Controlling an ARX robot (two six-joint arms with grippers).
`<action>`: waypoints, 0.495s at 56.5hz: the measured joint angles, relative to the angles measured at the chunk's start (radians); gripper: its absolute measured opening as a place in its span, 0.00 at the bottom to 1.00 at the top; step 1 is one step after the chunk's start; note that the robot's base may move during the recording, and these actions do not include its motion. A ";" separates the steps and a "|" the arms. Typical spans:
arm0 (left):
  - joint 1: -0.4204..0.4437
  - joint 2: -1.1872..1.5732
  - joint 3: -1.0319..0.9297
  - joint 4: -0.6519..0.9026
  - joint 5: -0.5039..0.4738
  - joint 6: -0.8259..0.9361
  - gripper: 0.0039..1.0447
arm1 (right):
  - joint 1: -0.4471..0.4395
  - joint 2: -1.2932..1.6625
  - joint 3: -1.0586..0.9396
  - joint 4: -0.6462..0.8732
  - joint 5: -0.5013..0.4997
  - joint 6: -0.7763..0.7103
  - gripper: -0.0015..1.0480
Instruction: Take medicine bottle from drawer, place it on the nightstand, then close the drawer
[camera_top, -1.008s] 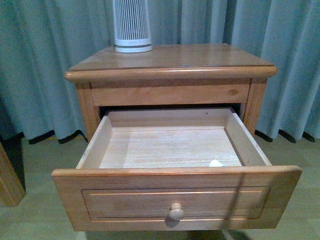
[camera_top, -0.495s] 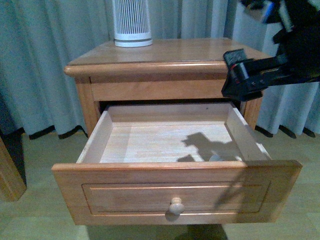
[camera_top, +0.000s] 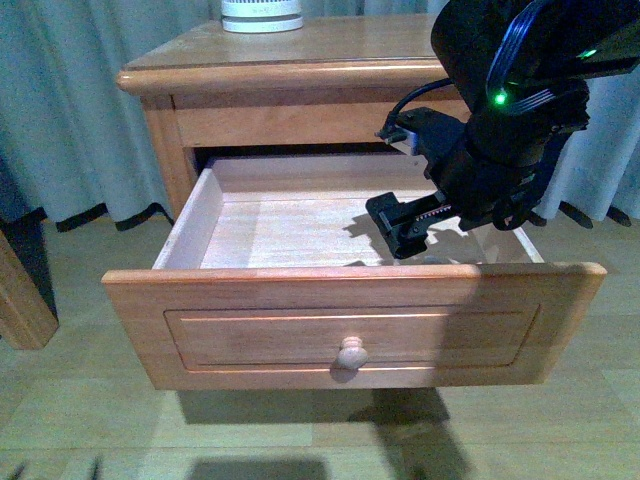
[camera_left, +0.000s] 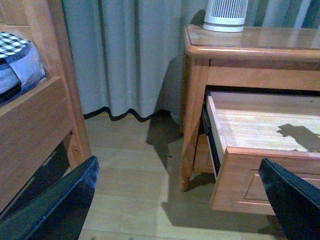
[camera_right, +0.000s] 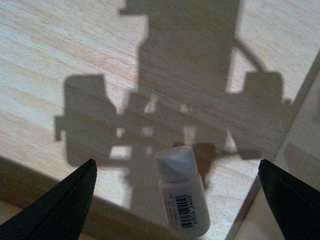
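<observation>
The nightstand (camera_top: 300, 50) stands ahead with its upper drawer (camera_top: 350, 325) pulled far out. My right gripper (camera_top: 405, 228) reaches down into the drawer's right front part, jaws open. In the right wrist view the medicine bottle (camera_right: 181, 197), white with a barcode label, lies on the pale drawer floor (camera_right: 65, 55) near the corner, between the open fingers of the right gripper (camera_right: 176, 162), untouched. In the front view the bottle is hidden. My left gripper (camera_left: 178, 160) is open and empty, held up at about nightstand-top height, in front of the nightstand (camera_left: 200, 75) and to its left.
A white ribbed tower appliance (camera_top: 262, 14) stands at the back left of the nightstand top. Grey-green curtains (camera_top: 70, 120) hang behind. A wooden bed frame (camera_left: 35, 115) stands left of the nightstand, with wood floor (camera_left: 135, 165) between them.
My right arm has come in from the right and dropped into the open drawer above the bottle. The front view has tilted downward.
</observation>
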 joint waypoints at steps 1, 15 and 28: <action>0.000 0.000 0.000 0.000 0.000 0.000 0.94 | 0.000 0.007 0.007 -0.005 0.001 -0.001 0.93; 0.000 0.000 0.000 0.000 0.000 0.000 0.94 | -0.006 0.062 0.048 -0.039 0.006 -0.009 0.93; 0.000 0.000 0.000 0.000 0.000 0.000 0.94 | -0.006 0.071 0.047 -0.039 -0.019 -0.009 0.93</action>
